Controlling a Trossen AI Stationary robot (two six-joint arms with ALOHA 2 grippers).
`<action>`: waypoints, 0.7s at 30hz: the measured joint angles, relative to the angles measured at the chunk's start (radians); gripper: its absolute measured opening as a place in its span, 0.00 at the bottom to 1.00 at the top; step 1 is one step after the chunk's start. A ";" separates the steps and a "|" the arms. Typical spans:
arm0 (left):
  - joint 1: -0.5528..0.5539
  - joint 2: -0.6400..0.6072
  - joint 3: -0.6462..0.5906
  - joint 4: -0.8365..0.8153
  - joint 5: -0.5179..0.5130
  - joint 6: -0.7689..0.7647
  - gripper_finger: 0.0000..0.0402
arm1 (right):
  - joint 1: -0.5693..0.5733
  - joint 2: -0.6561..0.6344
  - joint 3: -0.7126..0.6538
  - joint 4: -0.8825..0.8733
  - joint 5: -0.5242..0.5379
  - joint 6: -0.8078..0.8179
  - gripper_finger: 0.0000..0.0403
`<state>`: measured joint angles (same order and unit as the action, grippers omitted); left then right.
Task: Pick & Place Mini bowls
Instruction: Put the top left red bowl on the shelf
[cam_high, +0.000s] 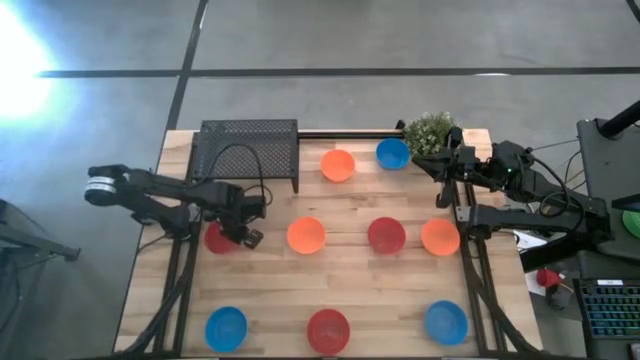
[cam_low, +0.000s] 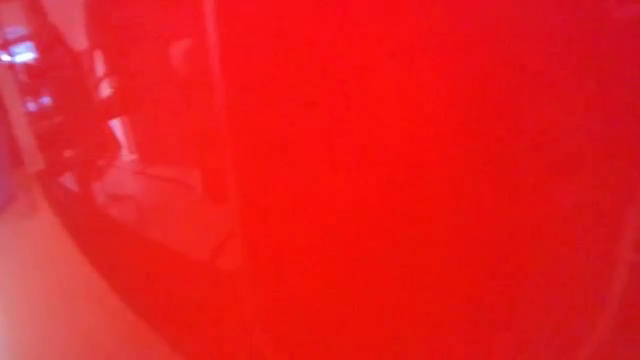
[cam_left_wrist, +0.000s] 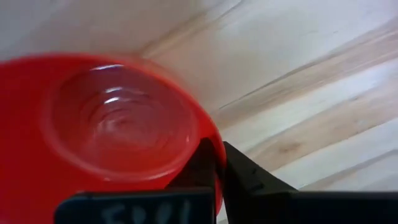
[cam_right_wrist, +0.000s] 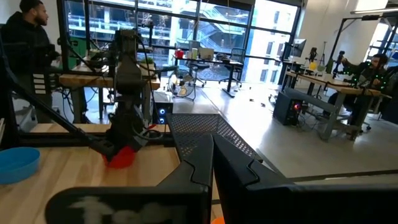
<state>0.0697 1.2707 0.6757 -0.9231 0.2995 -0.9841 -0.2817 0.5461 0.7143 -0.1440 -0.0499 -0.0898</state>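
At the left side of the wooden table (cam_high: 280, 275), the left gripper (cam_high: 243, 232) is down over a red bowl (cam_high: 217, 238) — its dark fingers (cam_left_wrist: 239, 174) are clenched on the bowl's rim, one inside the wall and one outside, as the left wrist view shows. The bowl looks tilted there, with pale boards beyond it. Behind the gripper, at the table's far edge, stands a black mesh shelf (cam_high: 245, 148).

The other bowls are spread in rows. Near the front edge lie a blue bowl (cam_high: 226, 328), a second red bowl (cam_high: 328, 329) and another blue bowl (cam_high: 446, 322). In the middle row sit an orange bowl (cam_high: 306, 235), a third red bowl (cam_high: 386, 235) and a second orange bowl (cam_high: 440, 237). Farther back are a third orange bowl (cam_high: 337, 165) and a third blue bowl (cam_high: 392, 153), just beside a small green plant (cam_high: 428, 131).

The low view is filled with red, blurred, with nothing else clear in it.

The right gripper (cam_high: 442, 170) waits at the table's right edge near the plant — its fingers (cam_right_wrist: 242, 174) pressed together, grasping nothing.
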 joint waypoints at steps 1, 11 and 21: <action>0.000 -0.010 0.024 -0.024 -0.001 0.009 0.00 | 0.000 0.000 0.000 0.000 0.000 0.000 0.02; -0.002 -0.085 0.389 -0.267 0.043 0.132 0.00 | -0.001 0.000 0.000 0.000 0.000 0.000 0.02; -0.001 -0.074 0.784 -0.501 -0.214 0.276 0.00 | 0.000 0.000 0.000 0.000 0.001 -0.027 0.02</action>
<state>0.0683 1.1966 1.4596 -1.4241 0.0855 -0.7079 -0.2821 0.5461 0.7143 -0.1440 -0.0493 -0.1165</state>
